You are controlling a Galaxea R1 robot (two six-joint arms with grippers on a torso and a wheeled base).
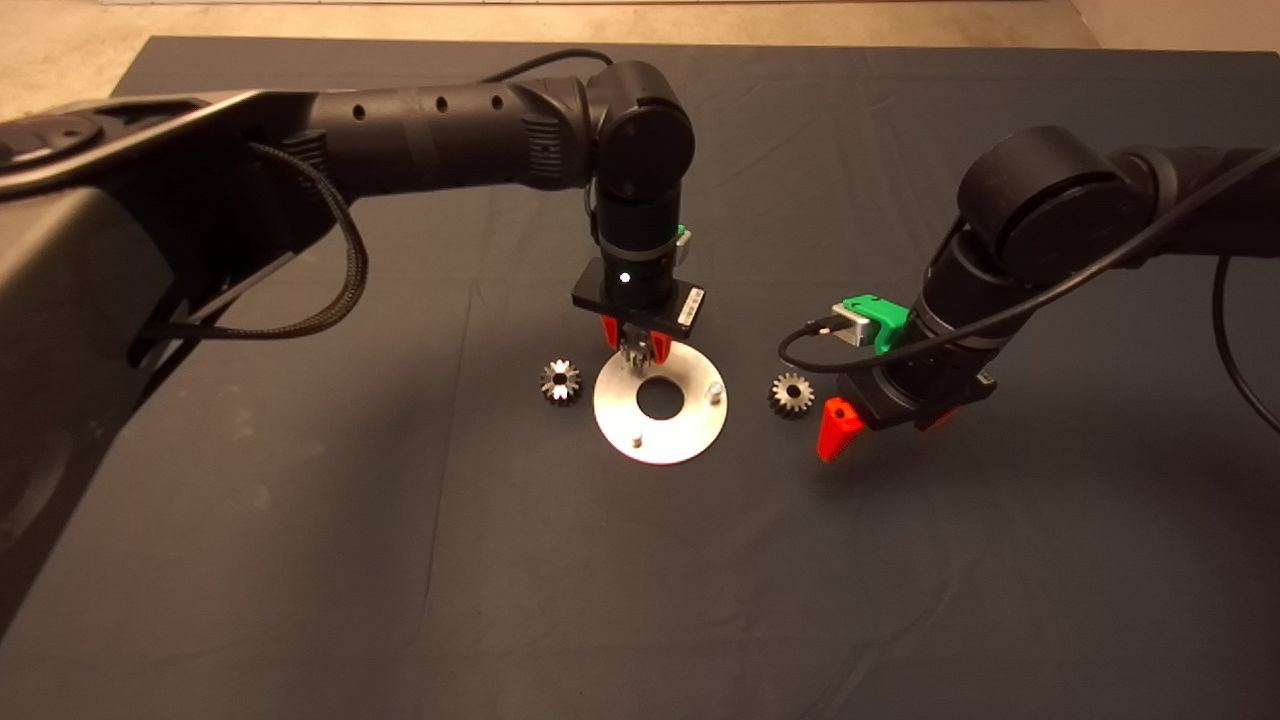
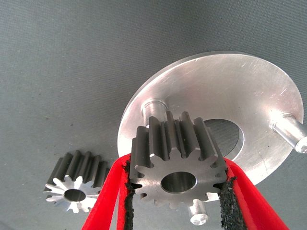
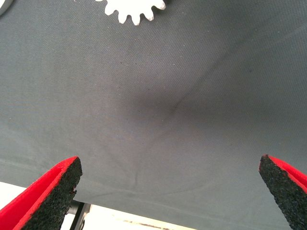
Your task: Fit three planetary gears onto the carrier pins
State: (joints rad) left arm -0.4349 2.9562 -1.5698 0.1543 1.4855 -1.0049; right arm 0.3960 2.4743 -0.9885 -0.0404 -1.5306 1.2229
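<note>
The carrier disc (image 1: 690, 425) lies flat at mid-mat, and two of its pins (image 1: 714, 391) (image 1: 635, 438) show from above. My left gripper (image 1: 635, 348) hangs over the disc's far left rim, shut on one planetary gear (image 2: 178, 175). Its fingers (image 2: 108, 199) press the held gear's teeth. All three pins (image 2: 153, 106) (image 2: 290, 129) (image 2: 197, 213) stand bare on the disc (image 2: 230, 96). The nearest pokes out just past the held gear's rim, off its bore. A second gear (image 1: 560, 381) (image 2: 74, 184) lies left of the disc and a third (image 1: 791, 394) (image 3: 132, 9) right of it. My right gripper (image 1: 885, 425) (image 3: 168, 191) hovers open beside the third gear.
The dark mat (image 1: 640, 600) spreads widely around the parts, with pale floor beyond its far edge. Both black arms reach over it, the left one crossing the far left part. A black cable loops from each arm.
</note>
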